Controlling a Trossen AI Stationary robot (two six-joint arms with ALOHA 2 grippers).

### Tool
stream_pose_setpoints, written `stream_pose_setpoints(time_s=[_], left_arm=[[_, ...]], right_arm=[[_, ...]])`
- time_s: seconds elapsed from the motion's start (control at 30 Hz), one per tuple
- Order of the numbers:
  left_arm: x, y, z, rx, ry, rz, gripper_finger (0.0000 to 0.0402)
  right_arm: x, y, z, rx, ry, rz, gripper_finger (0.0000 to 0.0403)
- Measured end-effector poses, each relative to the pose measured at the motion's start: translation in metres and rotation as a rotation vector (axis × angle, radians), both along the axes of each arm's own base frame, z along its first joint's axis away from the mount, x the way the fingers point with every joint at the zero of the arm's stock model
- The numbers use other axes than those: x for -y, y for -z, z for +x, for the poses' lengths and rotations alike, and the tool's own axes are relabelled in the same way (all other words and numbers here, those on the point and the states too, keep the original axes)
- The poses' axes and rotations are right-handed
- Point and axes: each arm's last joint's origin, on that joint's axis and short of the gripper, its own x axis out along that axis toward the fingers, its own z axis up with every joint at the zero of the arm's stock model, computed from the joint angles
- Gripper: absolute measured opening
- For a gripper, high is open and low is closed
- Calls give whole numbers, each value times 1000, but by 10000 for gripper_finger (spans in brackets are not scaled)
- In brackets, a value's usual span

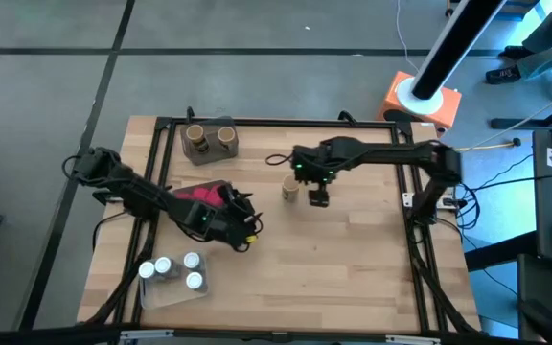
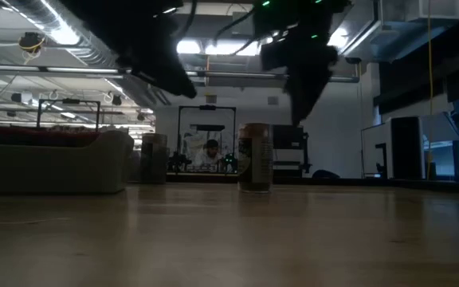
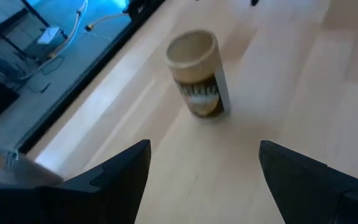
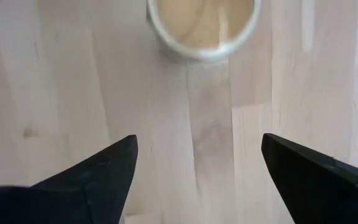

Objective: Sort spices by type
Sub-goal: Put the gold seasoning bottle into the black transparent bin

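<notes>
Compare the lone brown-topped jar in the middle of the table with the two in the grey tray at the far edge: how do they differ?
The lone jar stands on the bare wood; the two tray jars sit inside the grey tray. It stands alone; they stand side by side. The open right gripper is beside it; no gripper is near the tray pair. All three are upright with tan tops.

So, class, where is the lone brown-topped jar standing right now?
In the high view the lone jar stands upright on bare table near the middle, just left of the right hand, apart from the tray holding two like it.
</notes>
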Motion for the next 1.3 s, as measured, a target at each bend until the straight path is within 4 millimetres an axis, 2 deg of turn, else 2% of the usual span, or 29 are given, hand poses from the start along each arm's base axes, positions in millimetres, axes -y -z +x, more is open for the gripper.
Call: stream_pose_setpoints(time_s=[0.1,0.2,0.37,0.5,0.67,0.8,1.1,1.3], left_arm=[[-8,-4,8,31,8,-10,290],[-17,-8,17,50,83,-56,290],[-38,-17,33,123,233,-151,290],[-58,-20,38,151,218,-132,290],[-76,-16,42,131,191,-104,290],[-85,-8,53,156,227,-111,290],[-113,14,71,234,163,-146,290],[-122,29,79,250,186,-191,290]], right_arm=[[-4,-4,-26,42,7,-4,342],[-8,3,-51,109,32,-9,343],[-14,33,-88,251,86,-6,344],[-17,63,-109,330,119,2,344],[-19,94,-118,437,169,15,344],[-19,108,-121,526,210,12,344],[-20,119,-126,582,239,27,344],[-20,122,-128,579,240,25,344]])
